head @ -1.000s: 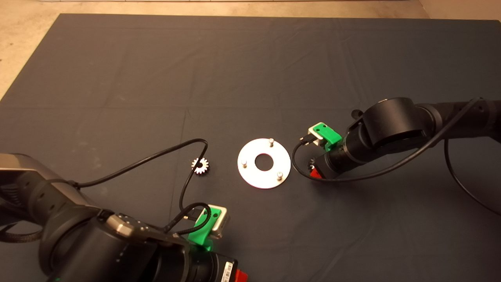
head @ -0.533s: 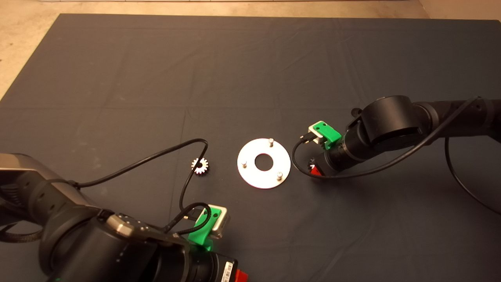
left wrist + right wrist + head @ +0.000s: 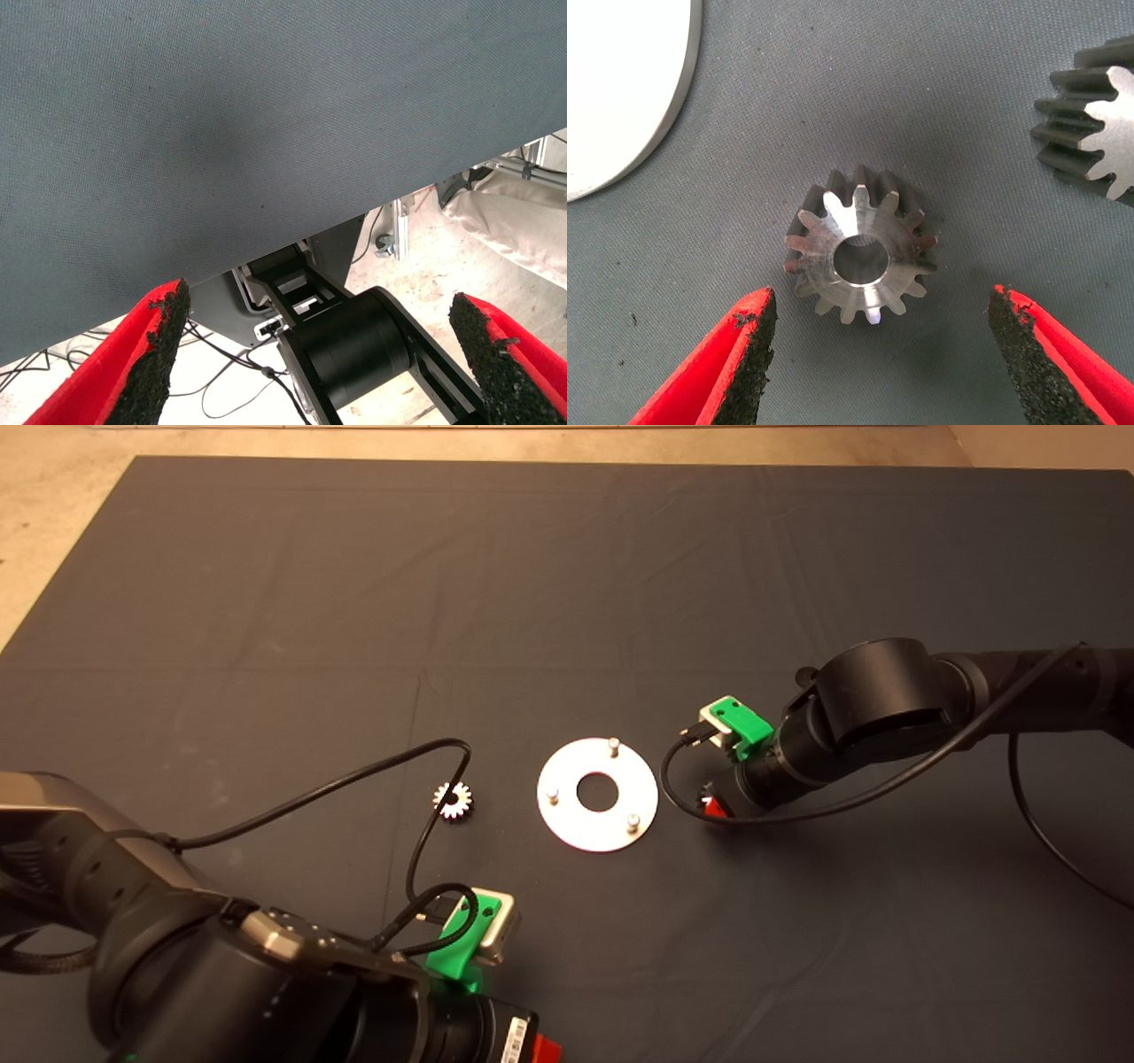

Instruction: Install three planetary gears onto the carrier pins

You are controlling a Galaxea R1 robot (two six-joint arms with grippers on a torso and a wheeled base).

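Note:
The round silver carrier plate [image 3: 567,815] lies mid-mat with three upright carrier pins [image 3: 613,744] around its central hole, all bare. One planetary gear [image 3: 454,801] lies on the mat left of the plate. My right gripper [image 3: 711,804] hovers just right of the plate, pointing down. In the right wrist view it [image 3: 877,354] is open, with a second planetary gear [image 3: 859,257] lying flat between and just beyond its fingertips. A third planetary gear [image 3: 1099,124] lies beside that one. The plate's edge [image 3: 620,88] shows there too. My left gripper [image 3: 319,354] is open and parked at the mat's near edge.
The left arm's black cable [image 3: 354,779] loops over the mat close to the left gear. The dark mat [image 3: 567,584] stretches far behind the plate. The left wrist view shows the mat's edge [image 3: 266,177] and the robot's base below it.
The right arm has shifted slightly toward the far side of the mat, staying over its gear. The left arm, plate and left gear have not moved.

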